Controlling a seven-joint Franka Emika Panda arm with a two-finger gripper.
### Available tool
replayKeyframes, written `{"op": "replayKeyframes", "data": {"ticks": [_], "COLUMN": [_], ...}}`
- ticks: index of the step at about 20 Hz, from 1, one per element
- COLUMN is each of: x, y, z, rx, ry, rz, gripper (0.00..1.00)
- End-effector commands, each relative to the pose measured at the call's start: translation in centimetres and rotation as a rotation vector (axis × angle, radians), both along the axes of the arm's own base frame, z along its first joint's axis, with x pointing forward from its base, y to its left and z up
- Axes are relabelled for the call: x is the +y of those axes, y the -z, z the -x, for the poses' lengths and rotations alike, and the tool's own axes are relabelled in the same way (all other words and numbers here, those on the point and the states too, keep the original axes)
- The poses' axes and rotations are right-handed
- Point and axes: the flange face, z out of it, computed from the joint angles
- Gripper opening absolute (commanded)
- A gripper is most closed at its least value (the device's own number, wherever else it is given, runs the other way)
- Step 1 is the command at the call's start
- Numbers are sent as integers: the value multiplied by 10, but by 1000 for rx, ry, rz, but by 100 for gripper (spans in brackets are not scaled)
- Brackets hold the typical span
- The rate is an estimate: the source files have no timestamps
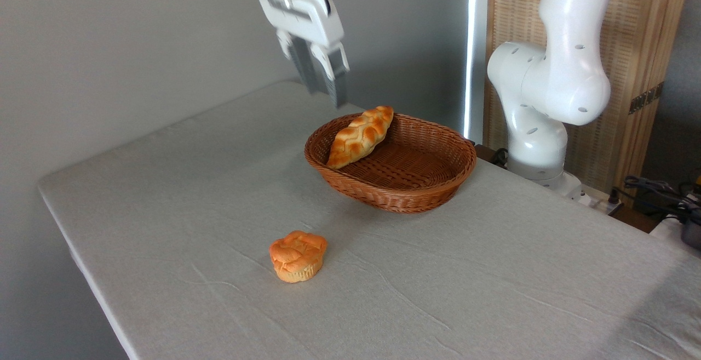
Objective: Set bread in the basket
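Bread (361, 136) lies tilted inside the basket (416, 190), propped against its left rim, upper end poking over the edge. Gripper (324, 87) hangs above and left of the basket, empty, 2 fingers wide apart. Muffin (298, 256) on table (164, 195), in front of the basket.

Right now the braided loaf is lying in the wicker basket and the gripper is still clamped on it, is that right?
Not quite. The braided loaf is lying in the wicker basket, leaning on its left rim, but the gripper is not clamped on it: the camera view shows it above the basket, clear of the loaf and holding nothing.
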Motion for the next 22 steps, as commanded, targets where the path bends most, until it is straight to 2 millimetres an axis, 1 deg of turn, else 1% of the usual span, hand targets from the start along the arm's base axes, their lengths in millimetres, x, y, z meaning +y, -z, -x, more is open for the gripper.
{"op": "replayKeyframes", "data": {"ticks": [1, 2, 3, 4, 5, 6, 8, 9, 10, 11, 13, 15, 22], "x": [79, 101, 119, 135, 143, 145, 145, 140, 141, 147, 148, 152, 163], "y": [-74, -79, -76, -68, -61, -56, -51, -44, -43, -43, -45, -41, -42], "z": [-82, -106, -124, -142, -159, -171, -186, -188, -189, -190, -187, -178, -176], "rx": [-74, -88, -89, -89, -94, -126, -217, -209, -208, -207, -202, -128, -117], "ry": [-148, -183, -199, -216, -228, -223, -140, -96, -91, -97, -87, -76, -94], "rz": [112, 121, 124, 123, 118, 92, 14, 9, 6, 5, 1, -14, -18], "gripper": [100, 100, 100, 100, 100, 100, 100, 100, 100, 100, 100, 100, 100]}}
